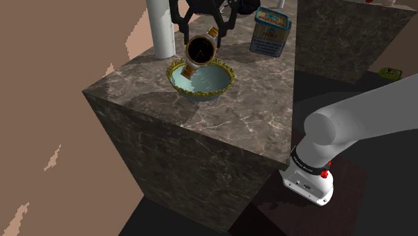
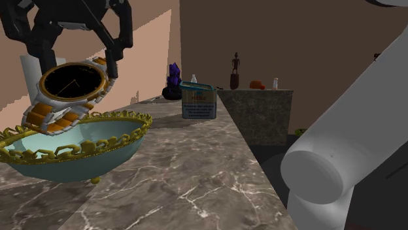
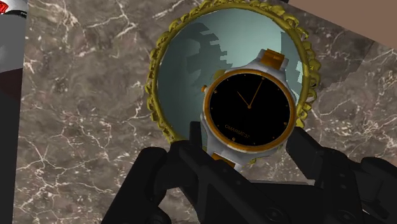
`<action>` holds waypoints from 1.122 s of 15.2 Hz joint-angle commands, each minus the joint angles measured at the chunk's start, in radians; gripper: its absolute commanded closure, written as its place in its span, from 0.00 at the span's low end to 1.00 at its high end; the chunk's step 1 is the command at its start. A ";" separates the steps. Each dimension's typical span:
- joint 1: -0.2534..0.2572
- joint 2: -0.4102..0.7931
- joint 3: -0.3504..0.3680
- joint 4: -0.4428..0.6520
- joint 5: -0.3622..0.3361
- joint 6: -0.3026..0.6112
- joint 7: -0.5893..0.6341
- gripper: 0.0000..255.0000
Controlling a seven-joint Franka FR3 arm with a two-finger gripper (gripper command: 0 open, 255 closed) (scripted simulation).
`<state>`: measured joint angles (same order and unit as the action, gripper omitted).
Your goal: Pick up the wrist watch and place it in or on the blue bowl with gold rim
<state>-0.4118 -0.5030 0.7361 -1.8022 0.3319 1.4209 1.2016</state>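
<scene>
One watch (image 3: 249,108) sits clasped between the two fingers of my gripper (image 3: 247,135), hanging just below my hand, over the hollow of the bowl (image 3: 155,81). Placing looks like the step in hand. Next, I judge, a short descent, then spreading my fingers.

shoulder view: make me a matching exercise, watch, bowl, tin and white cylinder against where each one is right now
Things:
1 wrist watch
2 bowl
3 tin
4 white cylinder

Places:
a on the marbled counter, directly under the watch
b upright, at the bowl's upper left in the shoulder view
c clasped in the pincer, off the counter
d on the counter, at the bowl's upper right in the shoulder view

Pairs: 1-c; 2-a; 3-d; 4-b
</scene>
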 commanded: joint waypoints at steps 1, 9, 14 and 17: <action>0.005 -0.014 0.000 -0.038 0.008 0.026 -0.006 1.00; 0.009 -0.023 0.001 -0.067 0.013 0.047 -0.010 1.00; 0.009 -0.023 0.001 -0.067 0.013 0.047 -0.010 0.00; 0.003 -0.009 0.000 -0.023 0.005 0.016 -0.003 0.00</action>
<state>-0.4063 -0.5171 0.7387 -1.8498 0.3404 1.4565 1.1950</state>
